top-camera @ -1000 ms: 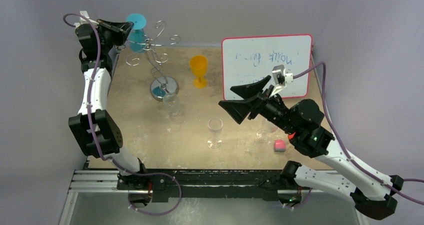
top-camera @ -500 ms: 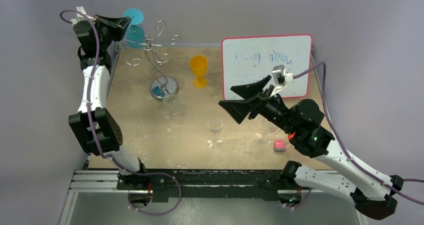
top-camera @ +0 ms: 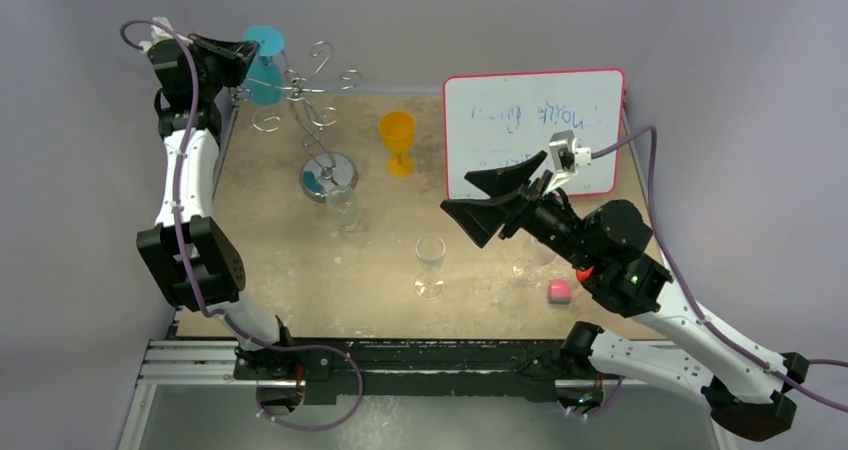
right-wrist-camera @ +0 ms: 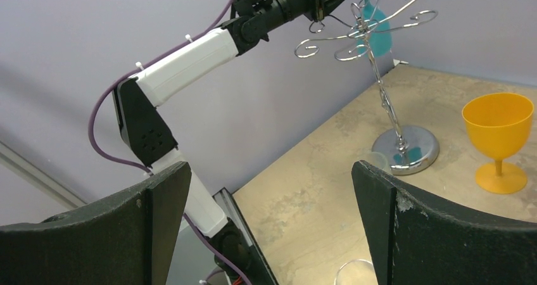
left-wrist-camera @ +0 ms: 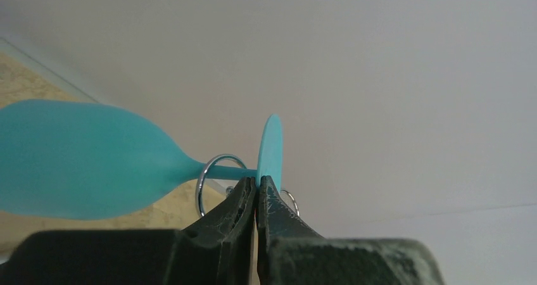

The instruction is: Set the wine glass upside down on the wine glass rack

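**While the left arm is stretched to the far-left corner: glass inverted at the rack**

With its elbow folded near the table's left edge, the left arm runs its white forearm up and away to the back corner. The wrist is turned right, so the left gripper (left-wrist-camera: 256, 185) points at the top of the silver wire wine glass rack (top-camera: 335, 175), level with its curled arms.

- Left fingers: pressed together, tips closed on the lower rim of the foot of the teal opaque wine glass (left-wrist-camera: 82, 161).
- Wine glass: upside down, foot on top, bowl hanging below. Its stem passes through a wire loop on the rack's far-left side. The bowl is clear of the tan table (top-camera: 270, 260).
- Rack: upright on its round shiny base, at the far left of the table.

The right arm reaches in from the near right corner, forearm raised over the table's right half in front of the red-framed whiteboard (top-camera: 533, 130). The right gripper (top-camera: 456, 193) faces left toward the rack, jaws spread wide with nothing between them.

Also on the table: an orange plastic goblet (top-camera: 397, 140), upright just right of the rack, and a clear stemmed glass (top-camera: 430, 265) near the centre.
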